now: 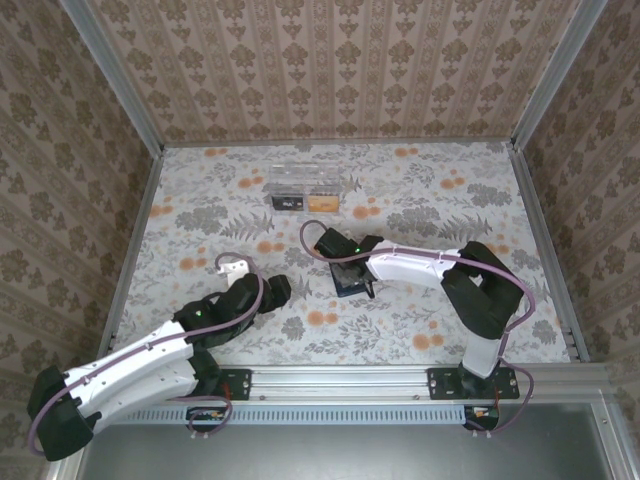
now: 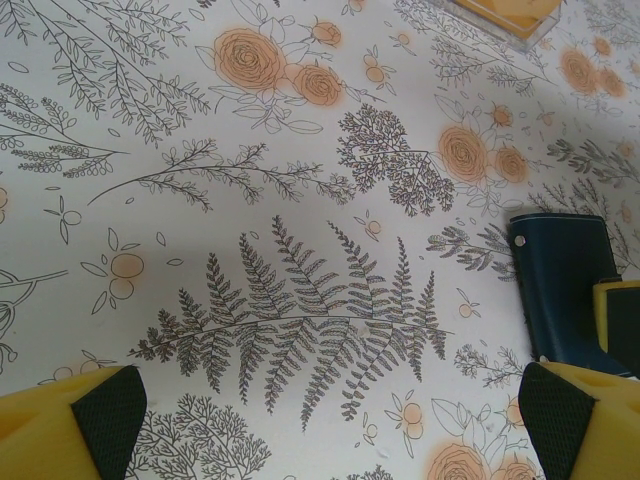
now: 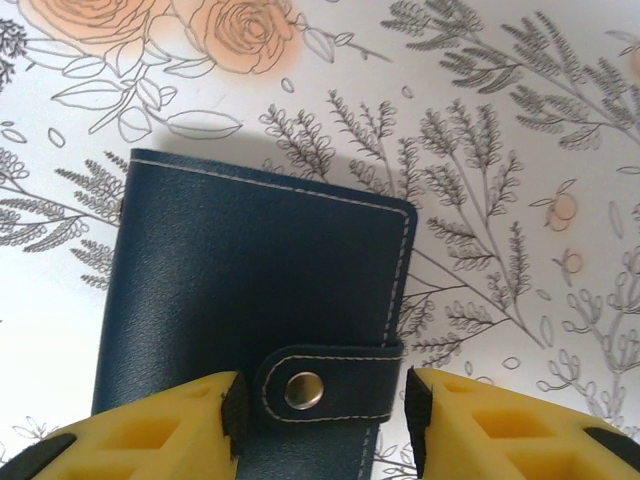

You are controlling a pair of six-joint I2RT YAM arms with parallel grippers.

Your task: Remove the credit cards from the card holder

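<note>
Opening stage: card holder (image 3: 260,290) flat near desk centre, snap tab (image 3: 325,385) fastened, credit cards likely inside. Right hand (image 3: 325,410) part-open astride tab, not pinching. Left hand (image 2: 330,415) wide apart, between holder and left edge. Next: pinch tab, pop snap while pinning holder.

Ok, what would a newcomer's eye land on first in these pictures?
A dark navy stitched folding card holder, snapped shut, lies mid-table, with the yellow-fingered right gripper straddling its snap tab. A clear plastic box sits farther back on the floral-print tablecloth.
</note>
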